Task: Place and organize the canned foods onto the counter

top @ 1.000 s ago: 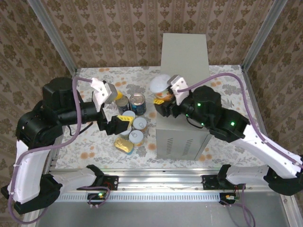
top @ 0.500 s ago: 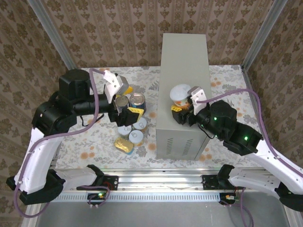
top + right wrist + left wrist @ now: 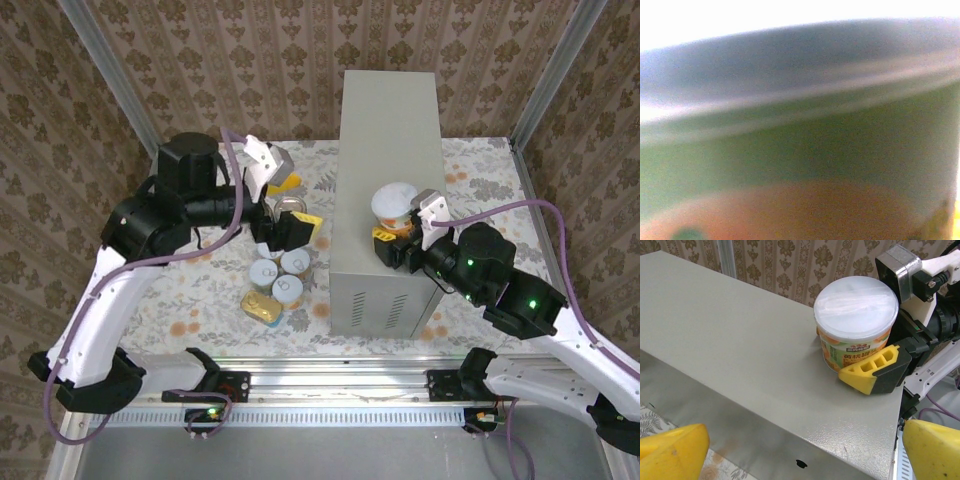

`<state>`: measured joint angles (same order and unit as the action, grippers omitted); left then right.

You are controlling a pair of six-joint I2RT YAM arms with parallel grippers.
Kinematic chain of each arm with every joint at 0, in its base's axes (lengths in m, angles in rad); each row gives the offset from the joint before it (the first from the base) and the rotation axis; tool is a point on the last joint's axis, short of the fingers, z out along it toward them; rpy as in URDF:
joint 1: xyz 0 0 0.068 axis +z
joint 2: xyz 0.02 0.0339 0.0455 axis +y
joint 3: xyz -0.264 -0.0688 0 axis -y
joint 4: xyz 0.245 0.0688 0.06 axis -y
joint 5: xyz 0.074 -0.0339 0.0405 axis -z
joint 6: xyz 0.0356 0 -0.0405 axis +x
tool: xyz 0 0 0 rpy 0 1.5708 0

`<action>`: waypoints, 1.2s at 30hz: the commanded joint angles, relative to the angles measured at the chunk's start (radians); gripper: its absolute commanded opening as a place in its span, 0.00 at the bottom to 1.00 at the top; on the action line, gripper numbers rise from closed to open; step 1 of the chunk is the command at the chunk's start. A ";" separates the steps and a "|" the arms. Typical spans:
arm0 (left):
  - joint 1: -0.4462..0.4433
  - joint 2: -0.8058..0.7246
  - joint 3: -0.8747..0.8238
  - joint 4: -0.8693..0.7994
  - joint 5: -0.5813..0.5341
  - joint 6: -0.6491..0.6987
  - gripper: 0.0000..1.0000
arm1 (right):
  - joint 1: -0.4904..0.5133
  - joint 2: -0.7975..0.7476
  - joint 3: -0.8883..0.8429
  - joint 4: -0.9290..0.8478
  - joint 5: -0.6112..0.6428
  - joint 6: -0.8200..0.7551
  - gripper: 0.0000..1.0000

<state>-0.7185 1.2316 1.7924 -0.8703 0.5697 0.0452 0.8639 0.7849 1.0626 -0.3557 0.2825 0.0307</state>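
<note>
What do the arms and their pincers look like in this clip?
Both the left arm and right arm have white links, black joint housings and a looped purple cable. Green lights glow on the right one. The left pincer and right pincer are black with yellow fingertips.

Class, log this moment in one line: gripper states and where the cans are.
left gripper: open, empty | right gripper: shut on white-lidded can, upright over counter | other cans: floral surface

Both arms had white moulded shells (image 3: 75,350) on their long links and rounded black joint housings (image 3: 190,168), each trailed by a thin purple cable (image 3: 500,204). Yellow plastic fingertips (image 3: 870,371) capped black fingers (image 3: 892,374), and small green lights (image 3: 530,298) dotted the right arm (image 3: 495,280).
</note>
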 commanded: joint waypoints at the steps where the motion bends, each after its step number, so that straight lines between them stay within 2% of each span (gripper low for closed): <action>1: -0.001 0.006 -0.006 0.037 0.033 -0.003 1.00 | 0.000 -0.026 0.016 0.009 0.019 0.022 0.77; 16: 0.003 0.022 -0.044 0.064 0.053 0.008 1.00 | -0.001 -0.030 0.113 -0.117 0.007 0.020 0.89; 24: 0.005 0.037 -0.043 0.051 0.067 0.039 1.00 | -0.001 -0.051 0.163 -0.169 0.017 0.029 0.92; 28: 0.010 0.046 -0.037 0.042 0.022 0.050 1.00 | -0.001 -0.053 0.179 -0.172 0.017 0.029 0.90; 36: 0.014 0.062 -0.045 0.075 -0.127 0.008 1.00 | -0.009 0.061 0.253 -0.136 0.045 0.007 0.78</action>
<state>-0.7116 1.2907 1.7538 -0.8265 0.5182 0.0639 0.8616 0.8104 1.2697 -0.5316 0.2886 0.0490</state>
